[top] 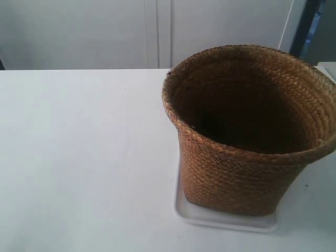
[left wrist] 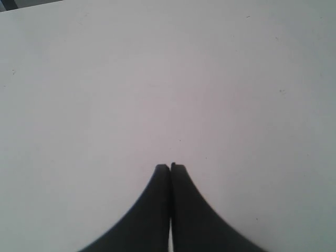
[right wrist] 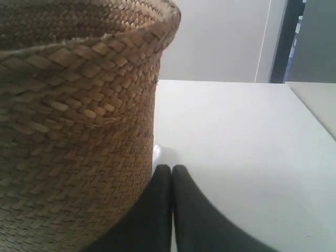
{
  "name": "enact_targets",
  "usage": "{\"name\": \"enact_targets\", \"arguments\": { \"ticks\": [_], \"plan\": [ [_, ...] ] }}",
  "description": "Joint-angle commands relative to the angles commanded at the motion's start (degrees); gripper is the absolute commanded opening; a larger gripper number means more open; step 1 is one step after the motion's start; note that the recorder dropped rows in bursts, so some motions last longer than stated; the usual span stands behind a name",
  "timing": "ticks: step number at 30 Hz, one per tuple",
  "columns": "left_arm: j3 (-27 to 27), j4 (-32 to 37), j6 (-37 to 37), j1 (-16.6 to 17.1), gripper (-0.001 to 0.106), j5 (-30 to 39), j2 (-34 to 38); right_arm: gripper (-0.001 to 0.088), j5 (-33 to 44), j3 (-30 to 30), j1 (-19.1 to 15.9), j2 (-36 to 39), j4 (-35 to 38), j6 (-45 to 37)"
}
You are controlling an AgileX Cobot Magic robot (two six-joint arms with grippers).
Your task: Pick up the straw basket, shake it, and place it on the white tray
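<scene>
The brown woven straw basket stands upright on the white tray at the right of the table, its dark inside facing up. No gripper shows in the exterior view. In the right wrist view the basket's wall fills one side, and a bit of the glossy tray peeks out at its base. My right gripper is shut with nothing in it, close beside the basket's wall. My left gripper is shut too, over bare white table, with neither basket nor tray in its view.
The white table stretches to the left of the basket. A white wall with panel seams stands behind the table's far edge. A dark doorway strip shows at the far right.
</scene>
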Motion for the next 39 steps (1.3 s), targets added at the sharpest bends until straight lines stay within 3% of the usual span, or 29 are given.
{"name": "enact_targets", "arguments": {
  "ticks": [9,14,39],
  "plan": [
    [0.0,0.0,0.0,0.0,0.000,0.0,0.0,0.0000,0.4,0.0,0.0,0.0,0.0,1.2],
    [0.0,0.0,0.0,0.0,0.000,0.0,0.0,0.0000,8.5,0.0,0.0,0.0,0.0,2.1],
    [0.0,0.0,0.0,0.0,0.000,0.0,0.0,0.0000,8.5,0.0,0.0,0.0,0.0,2.1]
  ]
}}
